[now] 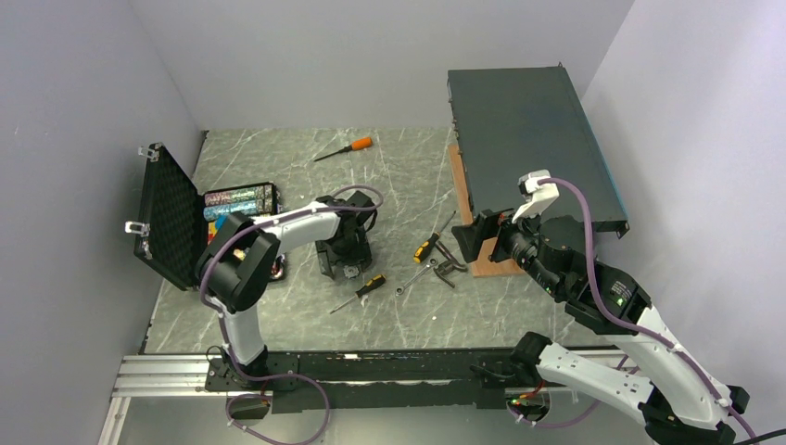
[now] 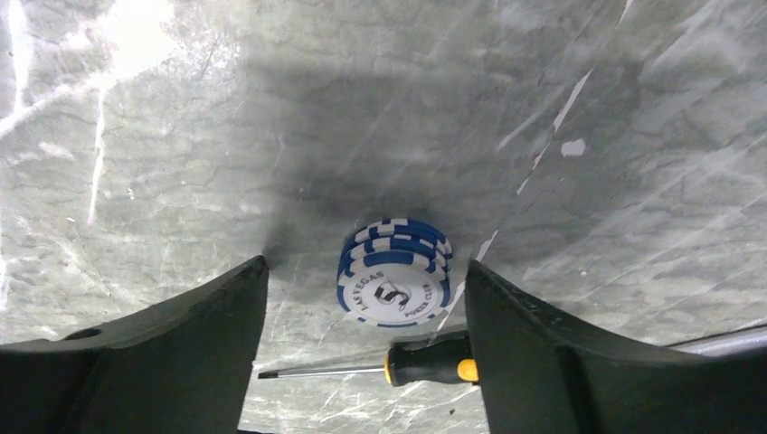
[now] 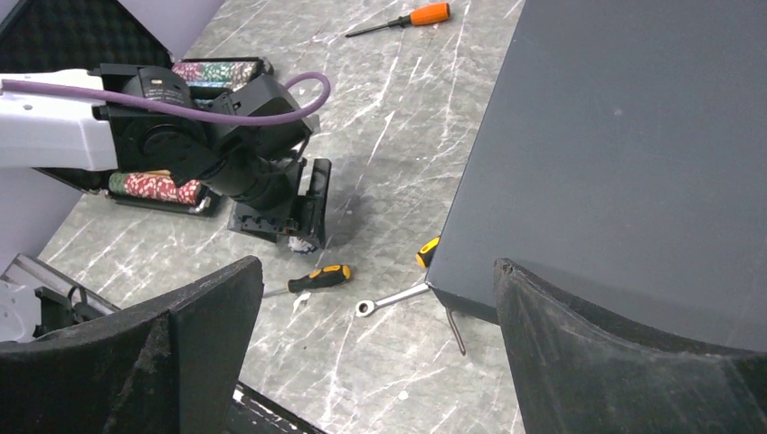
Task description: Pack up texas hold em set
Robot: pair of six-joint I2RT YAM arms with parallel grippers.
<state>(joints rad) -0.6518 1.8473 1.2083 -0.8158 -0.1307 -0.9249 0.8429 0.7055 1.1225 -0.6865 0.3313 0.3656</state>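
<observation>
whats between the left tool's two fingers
A small stack of blue-and-white round poker chips on the grey marble tabletop, clear of both fingers; the left wrist view shows it.

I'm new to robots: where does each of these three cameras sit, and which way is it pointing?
Top external: above and behind, looking down at the table; left arm and right arm both show, bases nearest.
Left wrist: on the left arm, facing down at a stack of blue-and-white chips; the open left hand frames it.
Right wrist: on the right arm, looking across the table at the left arm; the open right hand shows at the bottom.
Shared: the yellow-handled screwdriver appears in all three views.
</observation>
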